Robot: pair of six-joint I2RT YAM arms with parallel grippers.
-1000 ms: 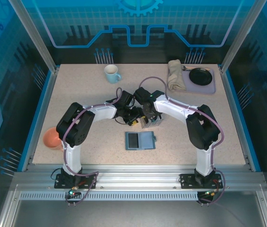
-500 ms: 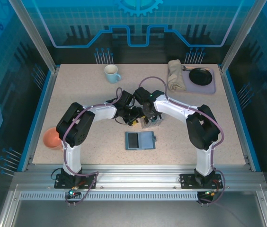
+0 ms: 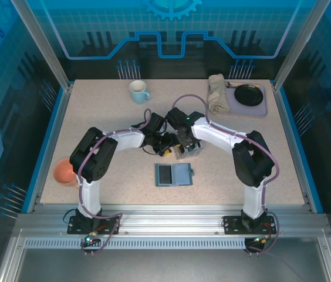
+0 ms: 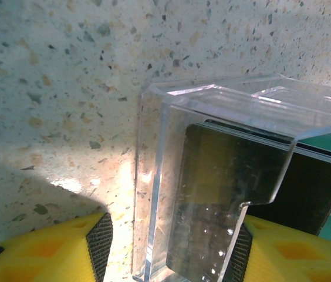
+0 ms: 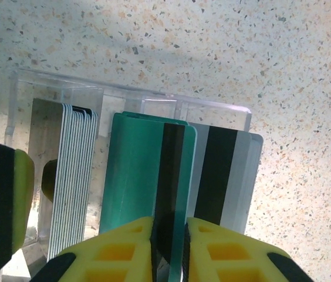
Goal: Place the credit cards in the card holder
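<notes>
A clear card rack [image 3: 189, 151] stands mid-table, with both grippers meeting over it. In the right wrist view it holds several credit cards: a teal stack [image 5: 133, 170], grey striped ones [image 5: 233, 176] and pale ones edge-on [image 5: 74, 176]. My right gripper [image 5: 169, 226] is closing on one teal credit card [image 5: 177, 170] with a black stripe, still upright in the rack. My left gripper [image 4: 170, 247] straddles the rack [image 4: 212, 100], its right pad against the wall and its left pad [image 4: 101, 241] a little apart. The blue card holder [image 3: 174, 174] lies open nearer the front.
A pale mug [image 3: 138, 91] stands at the back left. A folded cloth [image 3: 216, 93] lies beside a purple tray [image 3: 262, 107] with a black dish [image 3: 247, 93] at the back right. An orange object [image 3: 64, 171] sits by the left edge.
The right jaws have closed further onto the teal card. Neither arm has visibly shifted, and the rack and the card holder stay where they were.
</notes>
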